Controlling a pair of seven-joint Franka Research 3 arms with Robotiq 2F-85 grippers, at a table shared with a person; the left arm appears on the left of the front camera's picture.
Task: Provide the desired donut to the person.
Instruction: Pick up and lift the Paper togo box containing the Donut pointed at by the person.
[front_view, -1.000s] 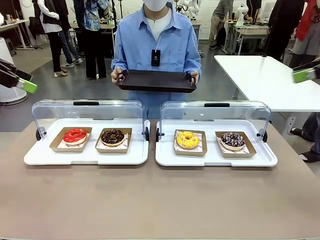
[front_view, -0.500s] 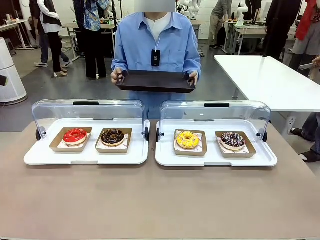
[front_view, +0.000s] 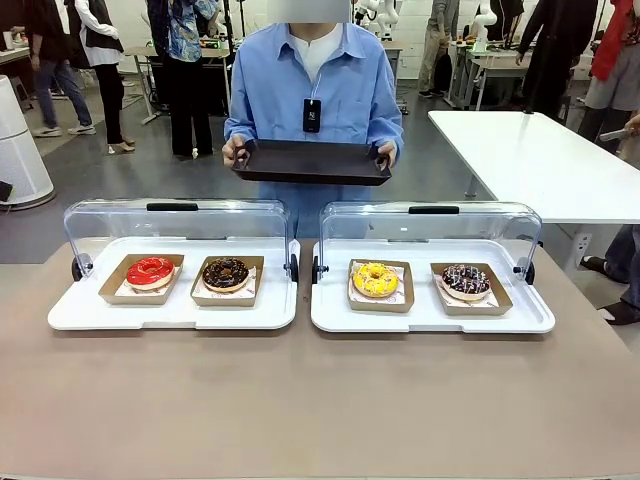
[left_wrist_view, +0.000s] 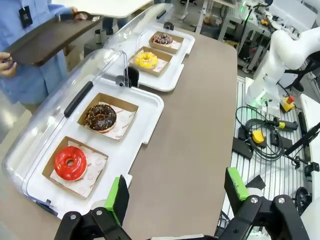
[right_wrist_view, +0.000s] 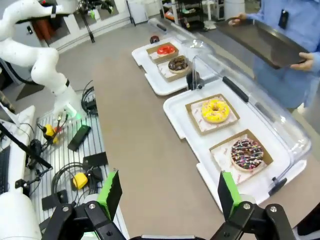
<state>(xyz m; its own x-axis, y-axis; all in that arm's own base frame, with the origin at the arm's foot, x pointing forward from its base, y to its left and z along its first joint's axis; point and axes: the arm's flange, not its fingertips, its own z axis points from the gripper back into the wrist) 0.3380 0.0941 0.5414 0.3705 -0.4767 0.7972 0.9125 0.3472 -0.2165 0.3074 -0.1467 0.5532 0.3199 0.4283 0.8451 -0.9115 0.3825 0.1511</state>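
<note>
Front view. Across the brown table, a person in a light blue shirt holding out a flat dark rectangular tray in both hands. On two white serving trays, with clear domed lids open behind: red glazed ring donut, chocolate ring donut, yellow iced ring donut and sprinkled chocolate donut. Each in a brown card tray. Wanted one not yet indicated.

Left wrist view. Left end effector released, jaws wide and empty. Nearest ahead of it, toward the person's side: red glazed ring donut.

Right wrist view. Right end effector also released and empty. Nearest ahead, toward the person: sprinkled chocolate donut.

Likely light and soft, with icing easily marred. Better to pinch a card tray wall than the donut, and to keep it level.
</note>
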